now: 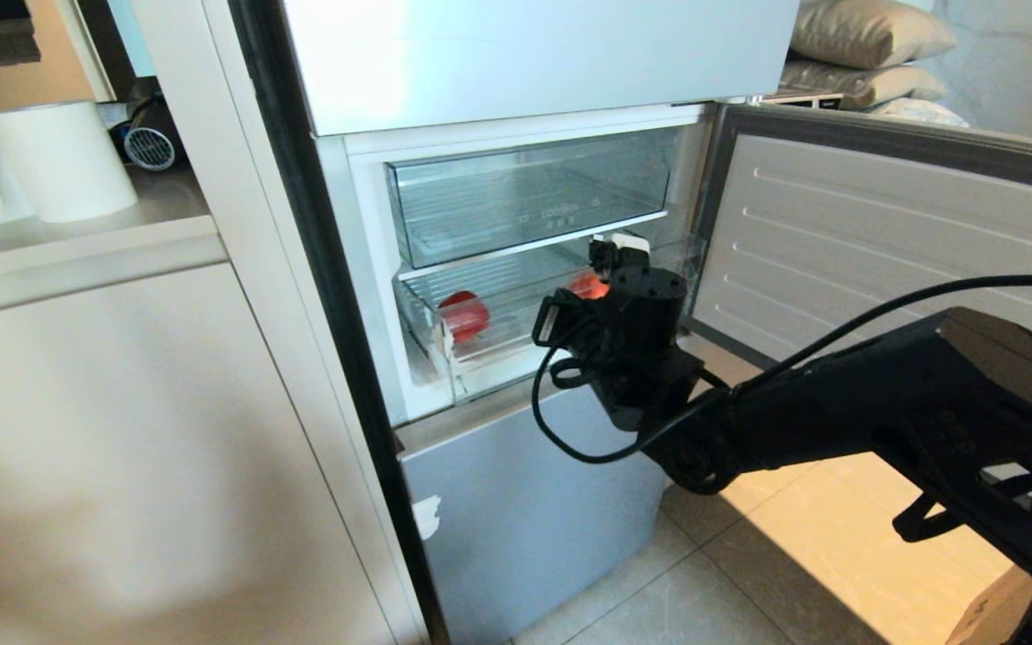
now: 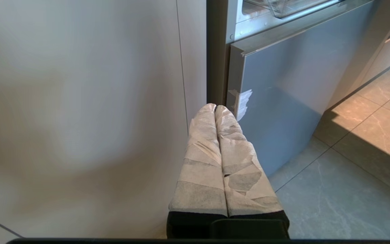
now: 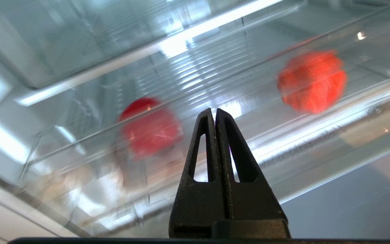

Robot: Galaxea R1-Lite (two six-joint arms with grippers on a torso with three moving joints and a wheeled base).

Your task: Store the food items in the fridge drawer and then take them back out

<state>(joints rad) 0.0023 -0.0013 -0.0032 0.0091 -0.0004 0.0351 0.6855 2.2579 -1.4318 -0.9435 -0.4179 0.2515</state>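
Nearest, low at 4 o'clock in the head view: right arm, black, reaching up toward centre, cable looped beside the wrist. Ahead of it, right gripper with fingers pressed together, holding nothing, tips just short of the fridge drawer front. In the head view that gripper sits just past centre toward 2 o'clock, largely hidden behind its own wrist housing.

Left gripper parked low, tape-wrapped fingers closed flat against each other, empty, pointing at the seam between a pale cabinet panel and the grey lower fridge door; torn tape patch on that door's edge, just beyond the fingertips.

Further in: drawer pulled partly out of the fridge, clear plastic, ribbed floor. Inside, two food items, well apart. Darker red one at the drawer's 9 o'clock end, near the front corner. Orange-red one toward the 3 o'clock end, partly hidden behind the right wrist; in the right wrist view, blurred through the plastic.

Above the drawer, at 12 o'clock: taller clear drawer with white lettering, shut.

Farther right, at 2 o'clock: fridge door swung open, ribbed white lining facing in. Far at 10 o'clock: white roll on a counter.
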